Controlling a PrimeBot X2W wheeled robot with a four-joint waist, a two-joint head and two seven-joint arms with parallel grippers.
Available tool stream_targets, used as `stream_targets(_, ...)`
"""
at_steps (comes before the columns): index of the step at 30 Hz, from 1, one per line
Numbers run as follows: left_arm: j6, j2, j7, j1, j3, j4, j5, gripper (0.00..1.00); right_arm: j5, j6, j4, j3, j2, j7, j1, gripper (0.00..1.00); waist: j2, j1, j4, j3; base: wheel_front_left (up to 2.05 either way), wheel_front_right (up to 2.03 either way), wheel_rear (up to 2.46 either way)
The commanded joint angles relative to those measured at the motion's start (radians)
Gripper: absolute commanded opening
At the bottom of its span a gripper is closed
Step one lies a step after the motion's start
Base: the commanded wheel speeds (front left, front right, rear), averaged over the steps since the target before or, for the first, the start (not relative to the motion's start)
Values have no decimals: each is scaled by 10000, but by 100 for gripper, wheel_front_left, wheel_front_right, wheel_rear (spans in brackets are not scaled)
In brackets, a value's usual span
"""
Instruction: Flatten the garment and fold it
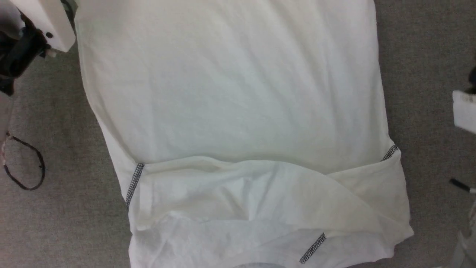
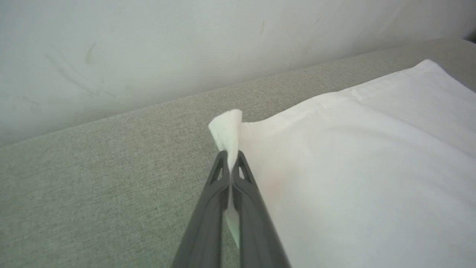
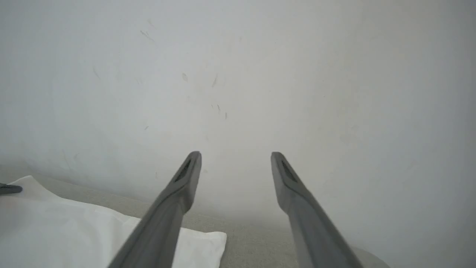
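- The left gripper [image 2: 231, 158], two long dark grey fingers, is pressed closed on a corner of the large white thin-fabric shirt [image 2: 353, 167]; a small tuft of cloth [image 2: 227, 128] sticks up past the tips.
- The right gripper [image 3: 236, 160] has its fingers spread wide with nothing between them, pointing at the wall above the shirt's other far corner [image 3: 200, 245].
- In the head view the shirt lies spread across the middle, mostly smooth, with its near part folded over in loose creases; dark grey zigzag stitching [image 1: 134, 182] marks the seams.
- It rests on a grey-beige woven textile surface [image 1: 55, 223], bare on both sides of the cloth.
- A thin dark cable loop [image 1: 26, 167] lies on that surface to the left.
- A pale, scuffed wall [image 2: 148, 48] rises at the surface's far edge.
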Motion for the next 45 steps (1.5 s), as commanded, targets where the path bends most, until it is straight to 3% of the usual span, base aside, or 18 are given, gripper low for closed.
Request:
stream_targets(1, -21, -179, -157, 172, -70, 54, -136, 0, 186, -11, 410, 145, 17, 568, -870, 100, -1, 1, 244, -189, 0, 0, 0)
stream_targets(6, -21, -557, -313, 58, -273, 62, -269, 0, 670, -11, 2551, 75, -202, 2125, -2887, 100, -1, 1, 649, -206, 0, 0, 0)
stream_targets(9, -21, -645, -343, -35, -350, 58, -315, 0, 849, -11, 3419, 30, -206, 2461, -3499, 100, -1, 1, 804, -156, 0, 0, 0)
stream_targets(11, -21, -726, -364, -160, -465, 63, -359, 0, 933, -11, 4722, -373, -132, 2991, -4197, 100, -1, 1, 1009, -47, 0, 0, 0)
stream_targets(17, -21, -811, -424, -314, -586, 97, -434, 0, 320, -11, 6539, -853, -53, 3639, -5015, 100, -1, 1, 1245, 261, 0, 0, 0)
stream_targets(21, -21, -864, -505, -465, -664, 69, -496, 0, -310, -11, 7551, -1712, 7, 4331, -5446, 100, -1, 1, 1401, 541, 0, 0, 0)
stream_targets(25, -21, -922, -589, -638, -732, 49, -551, 0, -1620, -11, 7838, -1697, 18, 4451, -5840, 100, -1, 1, 1552, 825, 0, 0, 0)
stream_targets(27, -21, -979, -635, -712, -800, 55, -576, 0, -1278, -11, 8014, -2003, 20, 4838, -6035, 92, -1, 1, 1637, 925, 0, 0, 0)
stream_targets(32, -21, -1031, -719, -866, -956, 80, -679, 0, -1146, -11, 8093, -1995, 22, 5163, -6221, 93, -1, 1, 1715, 1139, 0, 0, 0)
stream_targets(34, -21, -1042, -763, -932, -1008, 91, -722, 0, -1056, -11, 8159, -2095, 22, 5235, -6244, 100, -1, 1, 1754, 1217, 0, 0, 0)
stream_targets(36, -21, -1040, -796, -1002, -1059, 109, -760, 0, -1191, -11, 8166, -2153, 22, 5247, -6280, 100, -1, 1, 1784, 1294, 0, 0, 0)
stream_targets(39, -21, -1066, -840, -1082, -1158, 154, -822, 0, -1187, -11, 8250, -2169, 23, 5353, -6336, 79, -1, 1, 1844, 1355, 0, 0, 0)
stream_targets(41, -21, -1074, -881, -1118, -1220, 192, -873, 0, -988, -11, 8347, -2226, 23, 5512, -6354, 100, -1, 1, 1870, 1375, 0, 0, 0)
stream_targets(45, -21, -1069, -972, -1158, -1331, 277, -979, 0, -1131, -11, 8383, -2251, 23, 5518, -6314, 100, -1, 1, 1914, 1404, 0, 0, 0)
